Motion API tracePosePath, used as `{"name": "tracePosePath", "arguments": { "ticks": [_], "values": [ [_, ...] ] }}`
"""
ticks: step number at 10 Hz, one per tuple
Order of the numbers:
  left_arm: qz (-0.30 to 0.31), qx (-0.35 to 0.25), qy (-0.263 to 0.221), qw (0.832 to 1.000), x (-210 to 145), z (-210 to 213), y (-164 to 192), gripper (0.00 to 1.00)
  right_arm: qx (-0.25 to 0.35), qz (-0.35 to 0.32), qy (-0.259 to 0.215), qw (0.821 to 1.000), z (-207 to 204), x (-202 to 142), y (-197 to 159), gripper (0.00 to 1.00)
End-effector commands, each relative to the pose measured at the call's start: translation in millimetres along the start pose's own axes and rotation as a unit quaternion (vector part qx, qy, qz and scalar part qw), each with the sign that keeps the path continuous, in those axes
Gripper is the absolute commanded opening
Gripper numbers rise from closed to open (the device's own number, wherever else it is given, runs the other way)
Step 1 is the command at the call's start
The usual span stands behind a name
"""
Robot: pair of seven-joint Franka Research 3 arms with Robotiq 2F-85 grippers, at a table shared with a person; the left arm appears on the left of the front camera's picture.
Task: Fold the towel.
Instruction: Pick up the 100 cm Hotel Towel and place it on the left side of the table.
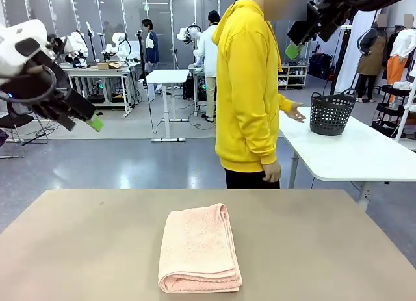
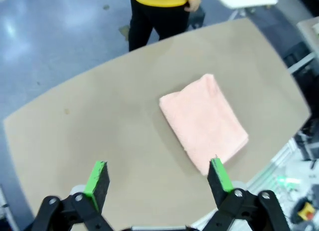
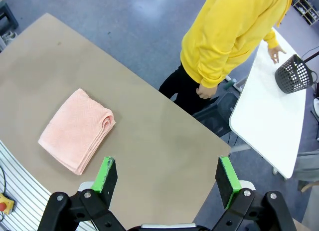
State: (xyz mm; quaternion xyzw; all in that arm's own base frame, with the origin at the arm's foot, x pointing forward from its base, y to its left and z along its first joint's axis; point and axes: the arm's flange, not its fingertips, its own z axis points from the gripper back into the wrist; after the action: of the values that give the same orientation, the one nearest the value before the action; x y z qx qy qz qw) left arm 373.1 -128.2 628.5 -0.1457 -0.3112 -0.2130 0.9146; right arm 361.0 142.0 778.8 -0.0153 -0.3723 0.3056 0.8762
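Front view: towel [image 1: 199, 250] lies folded, table [image 1: 78, 236] centre; left gripper [image 1: 91, 121] and right gripper [image 1: 296, 47] raised high, well apart.

Left wrist view: fingers [image 2: 97, 178] spread, empty; towel beyond the right fingertip.

Right wrist view: fingers [image 3: 106, 173] spread; towel beyond the left finger. Layered edges judged best pinched together, evenly.

Bright even overhead light, soft faint shadows, floor glare, wrist views bowed at edges

Towel [image 1: 199, 251] fluffy terry cloth; table [image 1: 78, 249] smooth matt; basket [image 1: 331, 112] perforated plastic
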Motion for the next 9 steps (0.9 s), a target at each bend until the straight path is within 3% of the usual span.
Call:
{"name": "tracePosePath", "arguments": {
  "ticks": [1,5,9],
  "values": [
    [0.025,-0.022,-0.018,0.999,-19,-29,2,1.00,-0.003,-0.003,0.004,1.000,0,0,-2,1.00],
    [0.081,-0.118,0.016,0.990,-65,-113,19,1.00,-0.003,-0.003,0.004,1.000,0,0,-2,1.00],
    [0.159,-0.148,0.037,0.975,-101,-180,19,1.00,-0.003,-0.003,0.004,1.000,0,0,-2,1.00]
  ]
}}
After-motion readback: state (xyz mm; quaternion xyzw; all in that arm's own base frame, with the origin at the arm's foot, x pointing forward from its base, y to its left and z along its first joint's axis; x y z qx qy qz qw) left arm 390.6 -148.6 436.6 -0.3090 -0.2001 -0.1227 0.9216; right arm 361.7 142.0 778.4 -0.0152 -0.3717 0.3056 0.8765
